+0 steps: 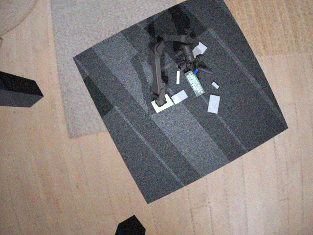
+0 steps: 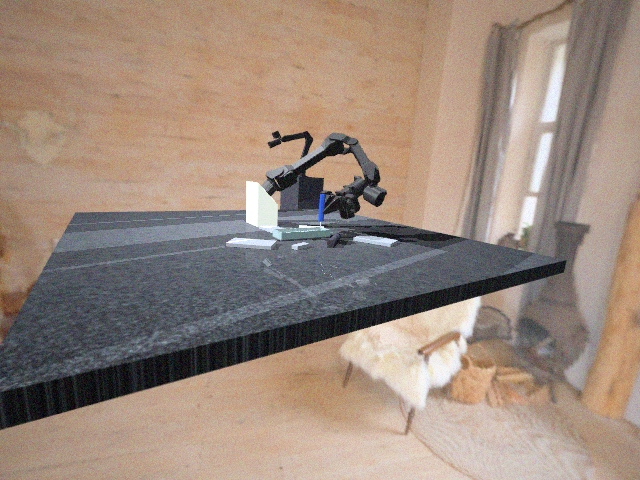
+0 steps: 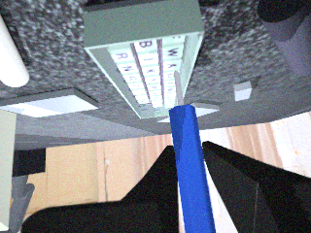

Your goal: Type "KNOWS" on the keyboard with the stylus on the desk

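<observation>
My gripper (image 3: pixel 188 149) is shut on the blue stylus (image 1: pixel 195 71) (image 2: pixel 321 207) (image 3: pixel 190 170). In the exterior view the stylus stands upright with its thin pale tip pointing down. The pale green keyboard (image 1: pixel 194 83) (image 2: pixel 302 234) (image 3: pixel 146 21) lies flat on the desk under the stylus. In the wrist view the tip appears over the right-hand column of keys, just past the W key; letters B and R show in the other columns. In the exterior view the tip is at or just above the keyboard's top; I cannot tell whether it touches a key.
A dark cylinder (image 1: pixel 206 70) (image 3: pixel 292 44) lies beside the keyboard. A white stick (image 1: pixel 177 77) (image 3: pixel 10 58) lies on its other side. A small white block (image 1: pixel 215 85) (image 3: pixel 242 90) and flat white slabs (image 1: pixel 179 96) (image 1: pixel 213 104) lie around it. A cream block (image 2: pixel 261 206) stands by the arm's base.
</observation>
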You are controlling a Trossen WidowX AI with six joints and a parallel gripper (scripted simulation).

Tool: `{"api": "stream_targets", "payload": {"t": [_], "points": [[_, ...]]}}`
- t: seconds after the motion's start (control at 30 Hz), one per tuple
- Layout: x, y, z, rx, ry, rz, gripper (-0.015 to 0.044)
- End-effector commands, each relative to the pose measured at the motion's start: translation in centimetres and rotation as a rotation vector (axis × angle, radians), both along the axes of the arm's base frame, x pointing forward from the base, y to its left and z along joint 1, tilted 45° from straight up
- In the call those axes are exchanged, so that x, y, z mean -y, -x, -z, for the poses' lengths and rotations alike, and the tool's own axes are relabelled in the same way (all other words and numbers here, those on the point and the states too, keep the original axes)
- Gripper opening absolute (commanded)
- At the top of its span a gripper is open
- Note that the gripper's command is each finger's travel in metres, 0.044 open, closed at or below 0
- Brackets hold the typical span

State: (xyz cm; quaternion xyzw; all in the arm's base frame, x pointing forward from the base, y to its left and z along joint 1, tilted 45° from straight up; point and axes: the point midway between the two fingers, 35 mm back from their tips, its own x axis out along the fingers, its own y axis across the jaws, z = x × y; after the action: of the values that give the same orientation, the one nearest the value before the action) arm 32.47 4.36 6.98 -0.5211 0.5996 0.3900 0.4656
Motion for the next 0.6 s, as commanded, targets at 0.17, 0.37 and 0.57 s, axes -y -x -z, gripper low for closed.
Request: {"api": "stream_targets", "payload": {"t": [0.17, 0.37, 0.57], "points": [[-0.34, -0.05, 0.37, 0.0, -0.003, 0.004, 0.0081], [-0.6, -0.1, 0.63, 0.0, -0.003, 0.004, 0.0081], [-0.76, -0.12, 0.79, 0.0, -0.003, 0.004, 0.0081]]}}
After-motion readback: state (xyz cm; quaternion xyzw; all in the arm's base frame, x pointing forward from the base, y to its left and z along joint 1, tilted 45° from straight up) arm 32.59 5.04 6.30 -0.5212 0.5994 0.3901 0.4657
